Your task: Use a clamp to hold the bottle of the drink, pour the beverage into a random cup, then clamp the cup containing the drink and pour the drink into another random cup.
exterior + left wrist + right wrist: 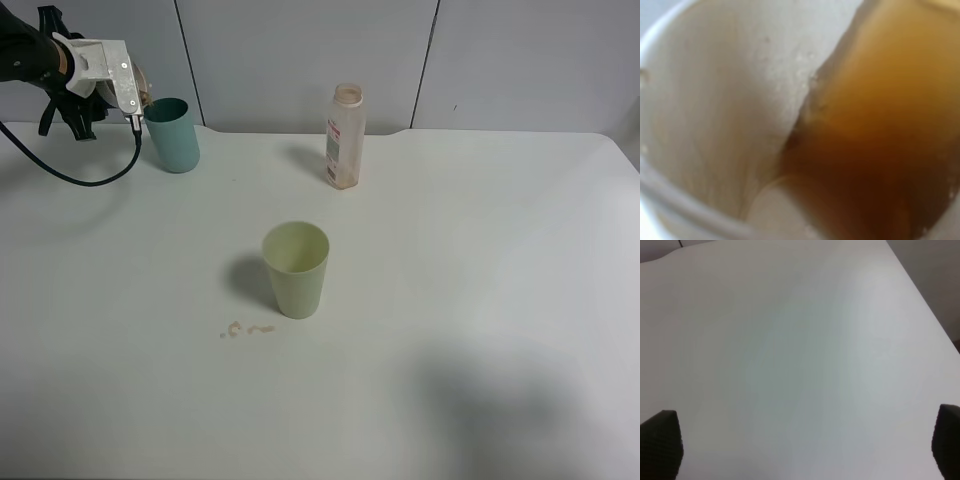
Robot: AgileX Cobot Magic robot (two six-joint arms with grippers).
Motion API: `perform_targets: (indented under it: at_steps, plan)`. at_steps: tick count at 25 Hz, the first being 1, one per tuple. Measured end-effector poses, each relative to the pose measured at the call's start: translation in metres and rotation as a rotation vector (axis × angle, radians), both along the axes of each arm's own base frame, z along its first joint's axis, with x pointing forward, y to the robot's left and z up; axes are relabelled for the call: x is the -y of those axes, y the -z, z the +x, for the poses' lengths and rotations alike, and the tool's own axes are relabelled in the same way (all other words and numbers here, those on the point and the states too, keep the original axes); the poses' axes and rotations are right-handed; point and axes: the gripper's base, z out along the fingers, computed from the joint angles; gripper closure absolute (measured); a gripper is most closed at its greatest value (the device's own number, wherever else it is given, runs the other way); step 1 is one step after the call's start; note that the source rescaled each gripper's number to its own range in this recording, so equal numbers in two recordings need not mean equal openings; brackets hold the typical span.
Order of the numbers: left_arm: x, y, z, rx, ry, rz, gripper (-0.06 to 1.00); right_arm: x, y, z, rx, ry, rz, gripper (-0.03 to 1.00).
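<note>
At the back left my left gripper (pixel 128 92) is shut on the cup containing the drink (pixel 143 90). The cup is tipped over the rim of the teal tumbler (pixel 172 135). The left wrist view looks straight into this cup: a white inner wall (pixel 715 125) and brown beverage (pixel 880 140) pooled towards the lowered side. The clear bottle (pixel 344 136) with its red-and-white label stands upright at the back middle, uncapped, with only a little brown at its base. My right gripper (pixel 804 445) hangs open over bare table, nothing between its fingertips (pixel 660 442).
A pale yellow-green tumbler (pixel 296 268) stands upright mid-table. A few small brown drops (pixel 245 328) lie on the white table (pixel 480 250) just in front of it to the left. A black cable (pixel 70 175) loops down from the left arm.
</note>
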Motion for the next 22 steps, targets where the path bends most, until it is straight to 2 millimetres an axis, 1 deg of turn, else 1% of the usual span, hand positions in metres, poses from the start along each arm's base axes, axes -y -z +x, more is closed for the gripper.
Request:
perform_targets:
  at_steps: [22]
  plan:
    - [0.0,-0.0004,0.0002,-0.006,0.047,0.064,0.94,0.0,0.0,0.0,0.0,0.0,0.0,-0.03]
